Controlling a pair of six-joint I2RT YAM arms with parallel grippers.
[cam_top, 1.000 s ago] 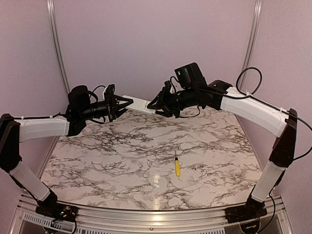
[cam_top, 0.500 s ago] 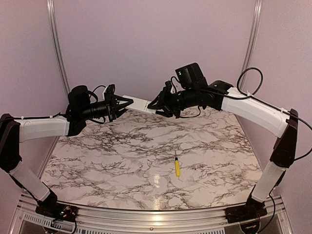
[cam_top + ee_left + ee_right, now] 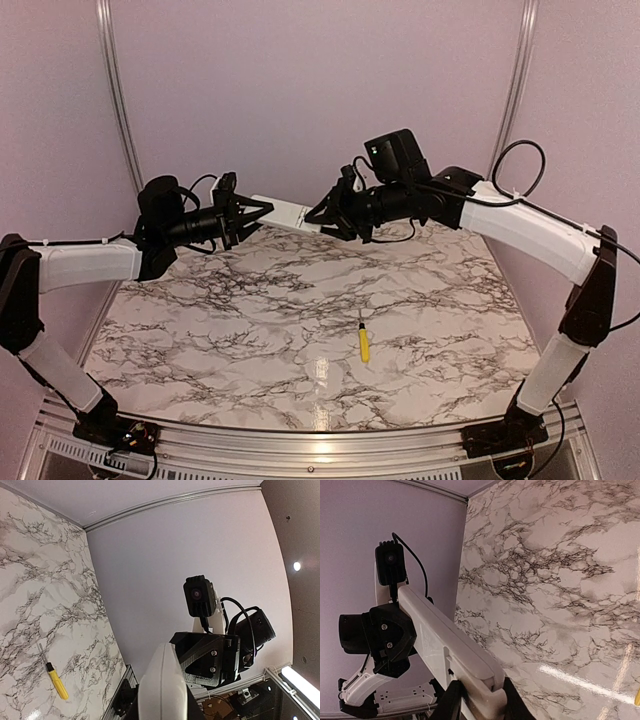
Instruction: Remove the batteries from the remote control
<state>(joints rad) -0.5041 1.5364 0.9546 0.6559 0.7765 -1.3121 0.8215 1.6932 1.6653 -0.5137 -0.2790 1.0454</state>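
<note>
While in both jaws, white remote control (image 3: pixel 287 211).

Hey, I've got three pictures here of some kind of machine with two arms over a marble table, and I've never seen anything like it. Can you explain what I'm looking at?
These are two robot arms bolted at the near edge of a marble-patterned table. The wide picture comes from a fixed camera above and behind them. The other two come from small cameras on each wrist, so each looks along its own gripper towards the opposite arm. The left gripper and the right gripper each clamp one end of a white remote control, holding it in the air between them. On the table lies a small yellow-handled screwdriver. No batteries show in any view.
</note>
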